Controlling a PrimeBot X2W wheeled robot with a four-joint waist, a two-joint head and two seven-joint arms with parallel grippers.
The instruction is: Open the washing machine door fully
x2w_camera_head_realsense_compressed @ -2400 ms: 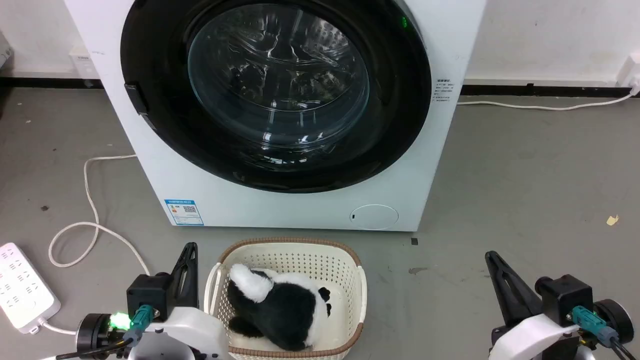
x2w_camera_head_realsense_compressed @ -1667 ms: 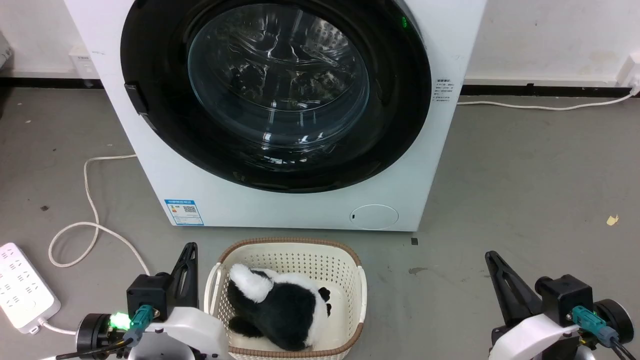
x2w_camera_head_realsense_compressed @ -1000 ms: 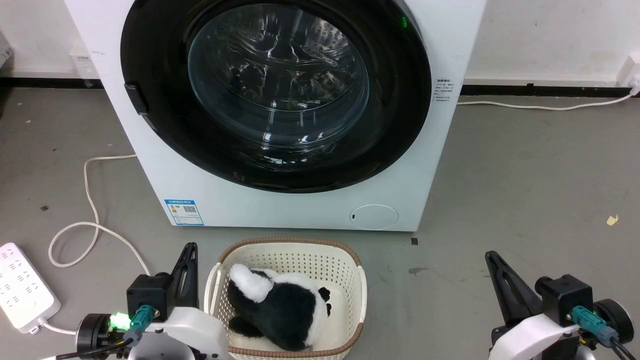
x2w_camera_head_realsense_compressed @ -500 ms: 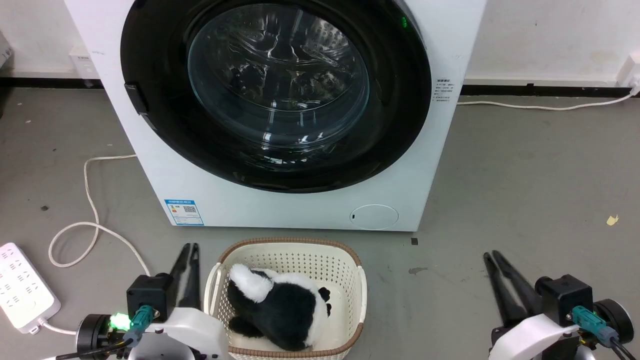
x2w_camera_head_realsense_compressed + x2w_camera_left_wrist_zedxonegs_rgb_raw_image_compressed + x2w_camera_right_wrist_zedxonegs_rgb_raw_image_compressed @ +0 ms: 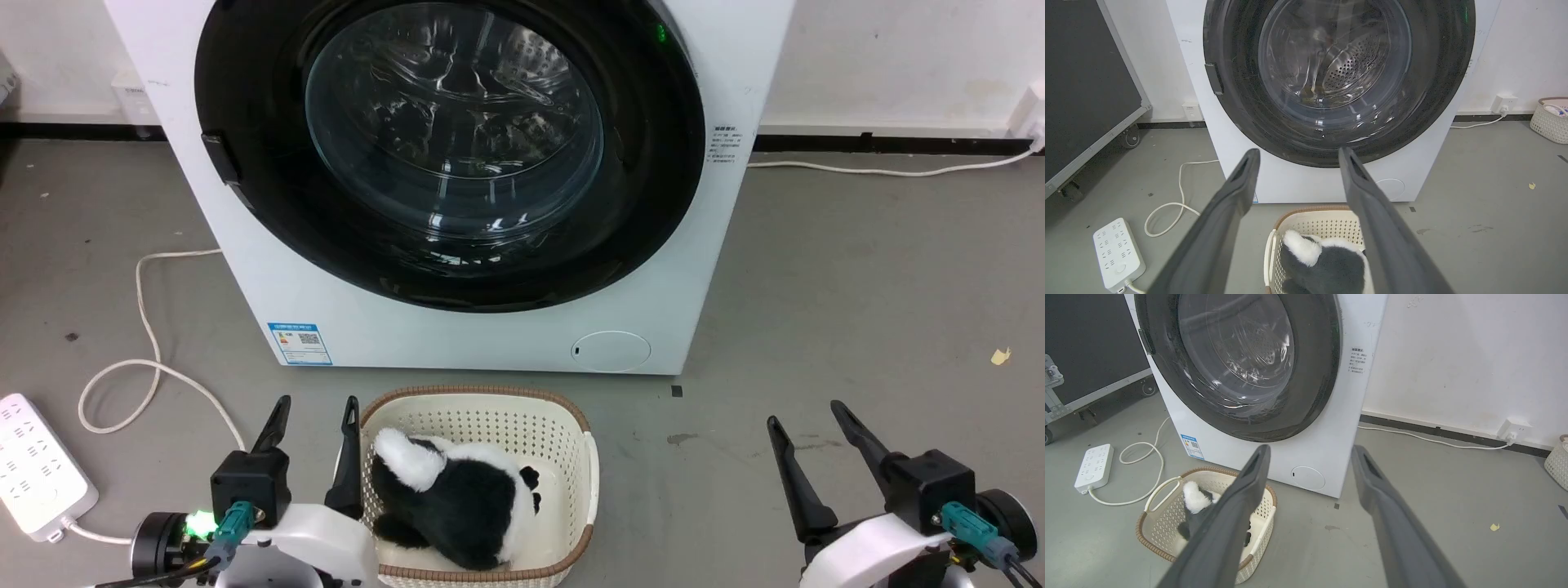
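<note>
The left gripper [image 5: 317, 404] at 7 o'clock and right gripper [image 5: 804, 414] at 5 now sit spread wide and empty, not pinched shut like a moment ago, while the washing machine door [image 5: 449, 151] at 12 o'clock is still closed, so probably just prepping to reach.

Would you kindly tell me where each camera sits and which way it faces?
Head view: on the robot's head, looking forward and down at the shut washing machine door; left gripper and right gripper, both open, at the bottom.
Left wrist view: on the left wrist, facing the door nearly head-on; its own fingers show.
Right wrist view: on the right wrist, facing the door obliquely from its right; its own fingers show.
Shared: all three show the door and the basket holding a plush toy.
</note>
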